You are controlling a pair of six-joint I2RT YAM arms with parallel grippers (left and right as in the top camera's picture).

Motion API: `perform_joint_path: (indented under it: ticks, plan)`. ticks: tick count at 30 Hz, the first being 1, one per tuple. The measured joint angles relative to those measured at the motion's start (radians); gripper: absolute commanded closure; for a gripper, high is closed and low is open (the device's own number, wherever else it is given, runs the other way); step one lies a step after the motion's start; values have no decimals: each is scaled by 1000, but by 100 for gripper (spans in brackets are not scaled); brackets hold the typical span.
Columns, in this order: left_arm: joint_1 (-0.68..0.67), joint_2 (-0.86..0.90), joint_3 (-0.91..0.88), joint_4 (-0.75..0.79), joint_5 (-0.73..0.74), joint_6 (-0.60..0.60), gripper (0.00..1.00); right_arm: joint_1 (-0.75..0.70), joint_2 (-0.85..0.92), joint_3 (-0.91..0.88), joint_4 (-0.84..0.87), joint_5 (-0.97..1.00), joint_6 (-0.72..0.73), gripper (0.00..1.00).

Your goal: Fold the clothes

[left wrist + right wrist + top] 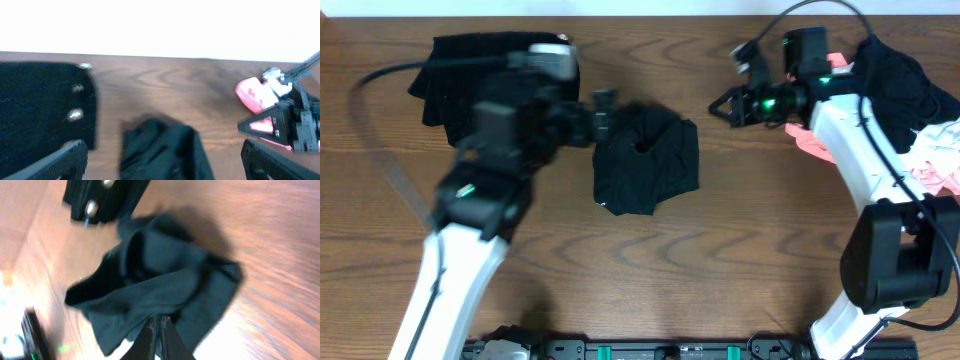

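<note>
1 crumpled black garment (647, 160), centre of frame, on wooden table (740, 260). 1 folded black garment (455, 70), upper left. Clothes pile (910, 90), upper right. Left gripper (603, 112): fingers spread wide, empty, at crumpled garment's upper left. Right gripper (716, 109): fingers pressed together, empty, just right of it.

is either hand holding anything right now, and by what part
Nothing is held. The left hand is open by the black garment; the right hand is shut and clear of it.
</note>
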State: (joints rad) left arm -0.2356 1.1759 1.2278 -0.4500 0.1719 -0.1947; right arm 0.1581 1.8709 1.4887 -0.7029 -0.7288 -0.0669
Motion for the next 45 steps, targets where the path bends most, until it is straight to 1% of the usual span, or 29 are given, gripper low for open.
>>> perform_joint_path:
  ticks: [2, 3, 5, 8, 14, 17, 20, 25, 28, 33, 41, 42, 44, 45]
  plan:
    - [54, -32, 5, -56, 1, 0, 2, 44, 0, 0, -29, 18, -76, 50]
    - [78, -39, 5, -86, 0, 0, 2, 71, 0, 0, -40, 34, -126, 42]
    - [120, -30, 4, -138, 0, 0, 2, 117, 0, 0, -47, 69, -194, 32]
    - [152, -1, 4, -183, 0, 0, 2, 176, 0, 0, -48, 121, -285, 29]
    - [157, 40, 4, -208, 1, 0, 2, 219, 0, 0, -41, 164, -389, 29]
    - [157, 49, 4, -209, 1, 0, 2, 230, 0, 0, -40, 174, -452, 22]
    - [157, 53, 4, -210, 1, 0, 2, 244, 0, 0, -38, 180, -522, 17]
    - [157, 55, 4, -214, 1, 0, 2, 265, 0, 0, 3, 183, -647, 17]
    - [157, 55, 4, -215, 1, 0, 2, 267, 3, 0, 47, 183, -699, 20]
    - [157, 55, 4, -222, 1, 1, 2, 267, 29, 0, 67, 182, -734, 30]
    - [157, 55, 4, -223, 1, 8, 2, 273, 75, 0, 57, 157, -747, 33]
    - [157, 55, 4, -224, 1, 8, 2, 277, 76, 0, 57, 154, -748, 34]
    - [157, 55, 4, -224, 1, 8, 2, 287, 81, 0, 57, 151, -752, 41]
    - [157, 55, 4, -224, 1, 8, 2, 294, 84, 0, 58, 149, -755, 47]
